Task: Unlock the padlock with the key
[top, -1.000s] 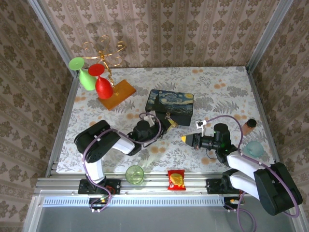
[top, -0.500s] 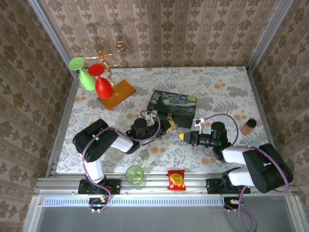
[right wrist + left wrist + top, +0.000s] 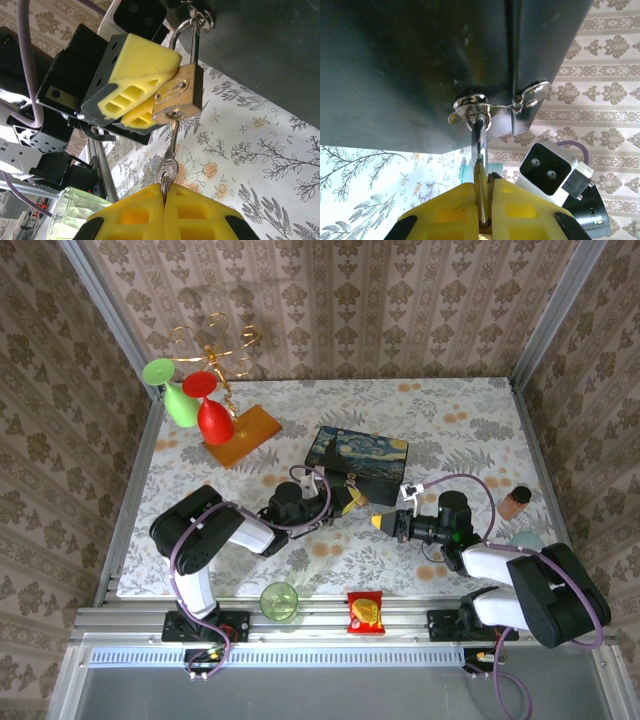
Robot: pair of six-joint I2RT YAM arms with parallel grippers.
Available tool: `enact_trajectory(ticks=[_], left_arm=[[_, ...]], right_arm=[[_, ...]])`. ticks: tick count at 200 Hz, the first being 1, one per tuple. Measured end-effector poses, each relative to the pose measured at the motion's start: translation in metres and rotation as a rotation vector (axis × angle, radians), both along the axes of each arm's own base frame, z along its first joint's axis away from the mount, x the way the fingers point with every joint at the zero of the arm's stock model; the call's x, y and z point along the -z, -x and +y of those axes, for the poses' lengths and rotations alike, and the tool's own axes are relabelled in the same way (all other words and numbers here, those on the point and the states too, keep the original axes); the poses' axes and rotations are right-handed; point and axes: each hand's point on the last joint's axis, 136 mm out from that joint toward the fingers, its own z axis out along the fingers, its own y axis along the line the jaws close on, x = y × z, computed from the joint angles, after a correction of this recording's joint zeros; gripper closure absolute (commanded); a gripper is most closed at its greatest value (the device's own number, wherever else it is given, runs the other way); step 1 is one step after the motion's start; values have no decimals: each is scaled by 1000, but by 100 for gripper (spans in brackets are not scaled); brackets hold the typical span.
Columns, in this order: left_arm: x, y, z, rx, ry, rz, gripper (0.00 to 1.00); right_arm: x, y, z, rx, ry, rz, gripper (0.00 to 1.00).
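The brass padlock hangs by its silvery shackle from the clasp on the dark side of the painted box. My left gripper is shut on the padlock's body, with its yellow fingers on either side. The thin key stands with its blade in the bottom of the padlock. My right gripper is shut on the key's head. In the top view the left gripper and right gripper meet tip to tip just in front of the box.
A stand with a red and a green glass is at the back left. A green cup and a red snack bag sit at the near edge. A brown cup and a teal cup are at the right.
My right gripper has moved slightly closer to the padlock with the key. The box has shifted slightly. In the last half second almost nothing has moved.
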Motion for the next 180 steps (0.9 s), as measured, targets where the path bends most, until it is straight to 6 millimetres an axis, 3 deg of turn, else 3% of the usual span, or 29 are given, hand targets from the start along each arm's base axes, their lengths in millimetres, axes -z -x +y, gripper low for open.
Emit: enact_trajectory(ticks=[180], left_arm=[[-11, 2, -10, 23, 26, -14, 100]], right_arm=[[-4, 2, 0, -16, 14, -35, 100]])
